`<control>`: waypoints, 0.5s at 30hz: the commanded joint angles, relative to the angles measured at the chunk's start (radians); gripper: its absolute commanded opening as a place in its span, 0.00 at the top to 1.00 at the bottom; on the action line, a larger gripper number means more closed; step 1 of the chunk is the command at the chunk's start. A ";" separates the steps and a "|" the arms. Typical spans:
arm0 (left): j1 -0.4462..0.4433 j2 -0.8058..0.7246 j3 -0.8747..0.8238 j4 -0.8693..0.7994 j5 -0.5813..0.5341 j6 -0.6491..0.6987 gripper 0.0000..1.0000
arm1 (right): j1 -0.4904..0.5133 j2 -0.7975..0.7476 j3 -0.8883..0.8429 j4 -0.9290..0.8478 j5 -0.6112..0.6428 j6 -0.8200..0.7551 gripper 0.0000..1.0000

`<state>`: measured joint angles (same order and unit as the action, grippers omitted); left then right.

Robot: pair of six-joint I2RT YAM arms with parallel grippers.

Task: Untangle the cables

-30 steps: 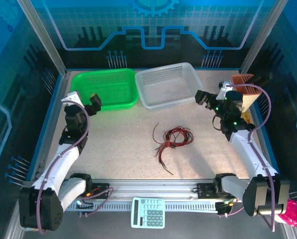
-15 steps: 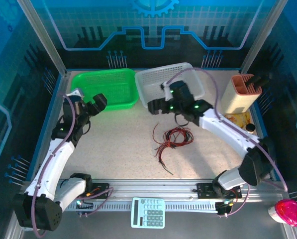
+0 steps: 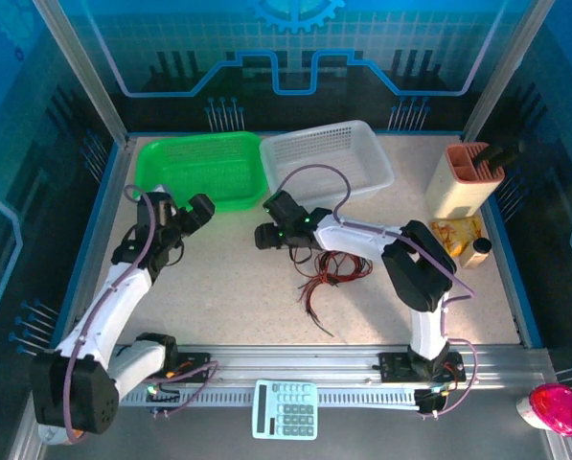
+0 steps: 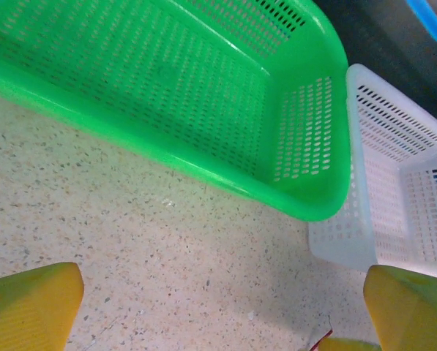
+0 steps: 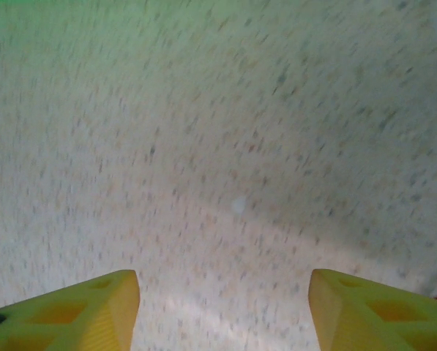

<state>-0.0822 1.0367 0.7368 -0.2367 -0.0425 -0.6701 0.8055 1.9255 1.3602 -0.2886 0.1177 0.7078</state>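
Relative to the earlier top views, the right arm is far from its former place by the tan holder. It now reaches across the table, and the right gripper lies just left of the cables, between them and the green basket. The left gripper is slightly farther forward, near that basket's front wall. The cables are unmoved: a red and black bundle on the bare table centre, in front of the white basket, with the right forearm passing over its far edge.

Both claws stand apart. In each wrist view the yellow fingers frame bare tabletop and grip nothing; the right wrist view is blurred.

We judge three risks. The right gripper is beside the bundle rather than over it, so a closure here would likely catch nothing. The forearm above the strands could drag them and tighten the tangle. The strands are hair-thin, so a pinch may slip or seize several at once. The two grippers are also near each other, and contact is possible if both advance.

We read no brand or writing. The calculator keys are too small to make out.
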 commanded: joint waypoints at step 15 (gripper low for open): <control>-0.037 0.350 0.036 0.372 -0.006 -0.061 0.01 | -0.253 0.170 0.170 0.244 0.053 0.221 0.44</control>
<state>-0.1143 1.3640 0.7322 0.0566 -0.0399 -0.7345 0.5831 2.0857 1.5021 -0.0986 0.1501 0.8787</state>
